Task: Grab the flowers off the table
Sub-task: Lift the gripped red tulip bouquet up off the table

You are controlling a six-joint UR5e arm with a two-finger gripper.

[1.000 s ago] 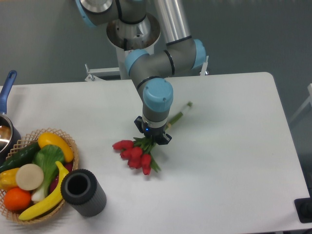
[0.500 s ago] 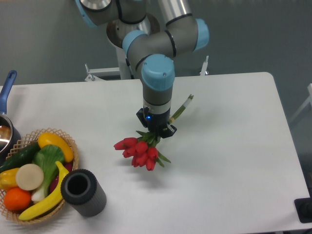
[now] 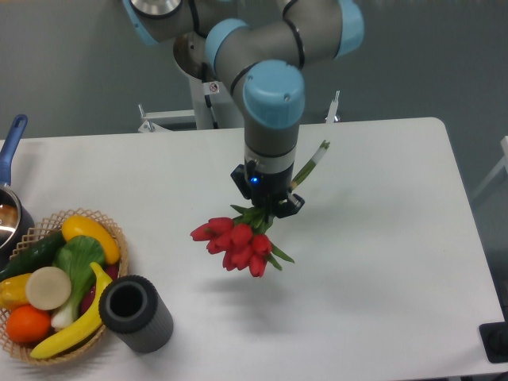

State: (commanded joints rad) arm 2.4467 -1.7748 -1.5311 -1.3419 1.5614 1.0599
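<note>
Cylinder of dark grey ribbed material (image 3: pixel 136 313), one, open-topped and upright at the near edge of the white rounded-corner table (image 3: pixel 381 262); inside not visible. Beside it, one wicker basket (image 3: pixel 111 230) holding a banana, orange, cucumber and other produce. Farther back, the black two-finger gripper (image 3: pixel 268 208) pinches one bunch of red tulips with pale green stems (image 3: pixel 238 242), held above the table, blooms hanging toward the camera.

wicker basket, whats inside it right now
The wicker basket holds mixed produce: a yellow squash, a banana, a dark cucumber, leafy greens, an orange fruit and a pale round piece. Anything beneath these is covered.
</note>
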